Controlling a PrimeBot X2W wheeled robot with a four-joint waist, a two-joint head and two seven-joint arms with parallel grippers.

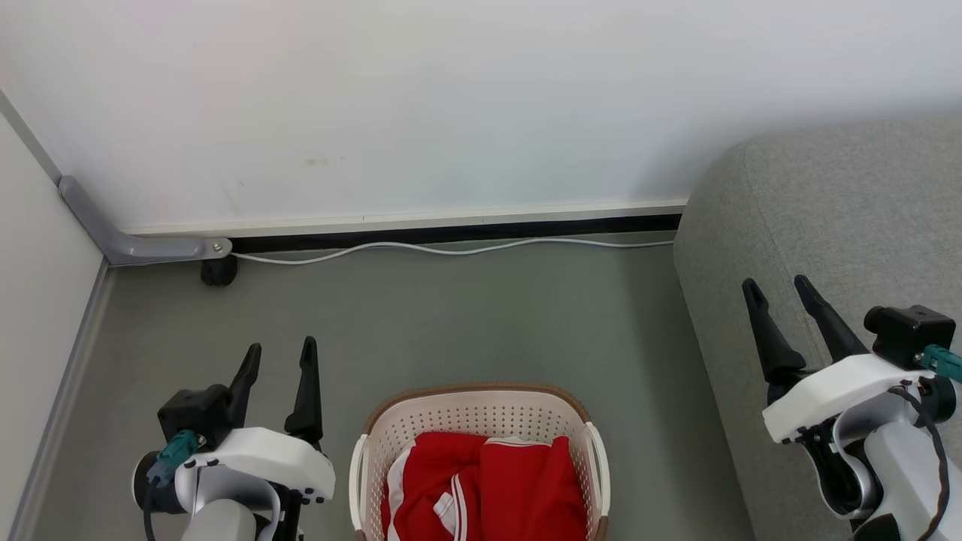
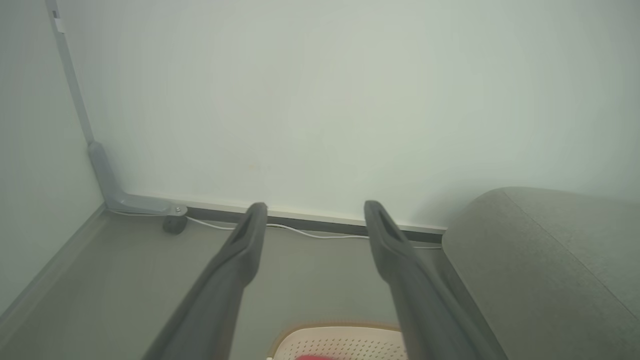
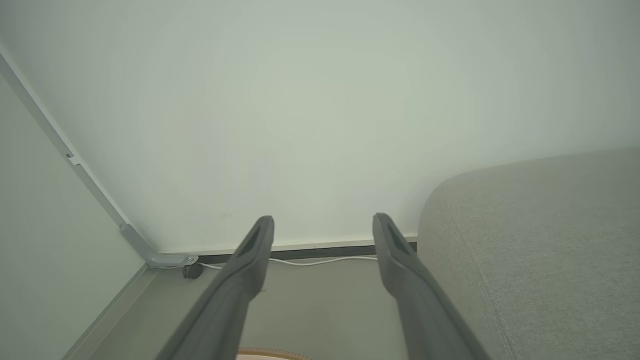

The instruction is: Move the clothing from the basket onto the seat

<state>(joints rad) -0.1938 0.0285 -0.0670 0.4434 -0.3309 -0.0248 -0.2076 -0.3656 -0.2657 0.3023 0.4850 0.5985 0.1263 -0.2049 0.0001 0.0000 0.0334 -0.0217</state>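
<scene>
Basket [image 1: 481, 421]: perforated plastic, woven-look rim. Clothing [image 1: 488, 488]: soft red cloth. Seat [image 1: 827, 218]: matt grey woven fabric. Floor [image 1: 466, 315]: smooth, matt.

Basket [image 1: 481, 417] & clothing [image 1: 518, 481] cut off at btm edge; seat [image 1: 827, 210] runs off rt.

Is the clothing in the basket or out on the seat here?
In the basket. The red clothing lies bunched inside the walls of the basket; no red shows on the visible part of the seat.
</scene>
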